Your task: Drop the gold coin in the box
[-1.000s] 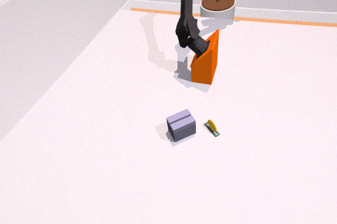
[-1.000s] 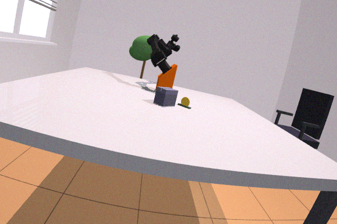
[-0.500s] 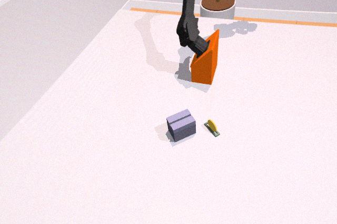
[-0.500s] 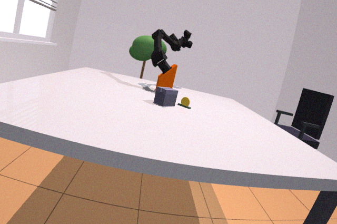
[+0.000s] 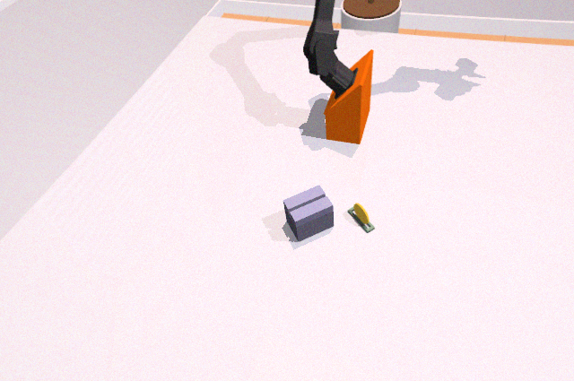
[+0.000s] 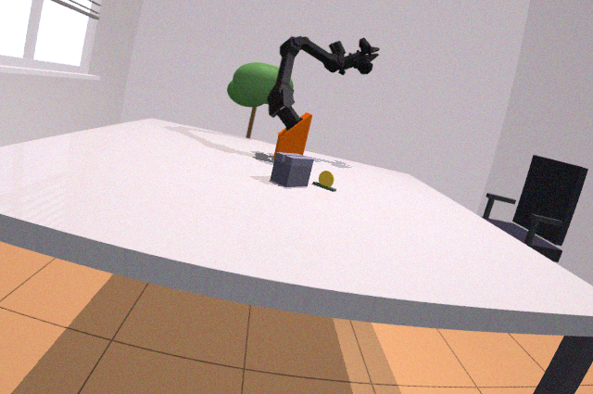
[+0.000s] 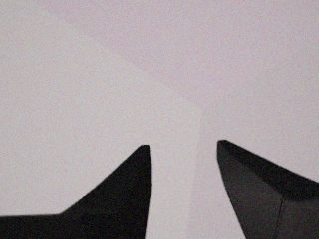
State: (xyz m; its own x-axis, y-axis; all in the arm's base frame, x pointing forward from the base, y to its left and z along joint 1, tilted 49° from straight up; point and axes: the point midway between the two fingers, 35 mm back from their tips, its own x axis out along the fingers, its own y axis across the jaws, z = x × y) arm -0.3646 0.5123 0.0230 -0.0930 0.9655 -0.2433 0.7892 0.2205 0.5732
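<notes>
The gold coin [image 5: 360, 212] [image 6: 326, 178] stands on its edge in the dark-green holder [image 5: 369, 229] [image 6: 332, 188]. The grey box [image 5: 315, 222] [image 6: 291, 171] stands beside the holder, to its left in the top and exterior views. The narrow slot in its lid shows in the top view. My gripper [image 6: 376, 53] [image 7: 183, 151] is open part-way and empty, raised high above the table, far above the coin and box. In the wrist view only walls and ceiling show between and beyond the fingertips. The top view does not show the gripper.
The orange arm base [image 5: 345, 115] [image 6: 293, 140] stands on the white table [image 5: 185, 274] [image 6: 191, 217] behind the box. A potted tree [image 5: 370, 4] [image 6: 256, 85] is beyond the table's far edge. A black chair [image 6: 548, 200] stands beyond the right edge in the exterior view.
</notes>
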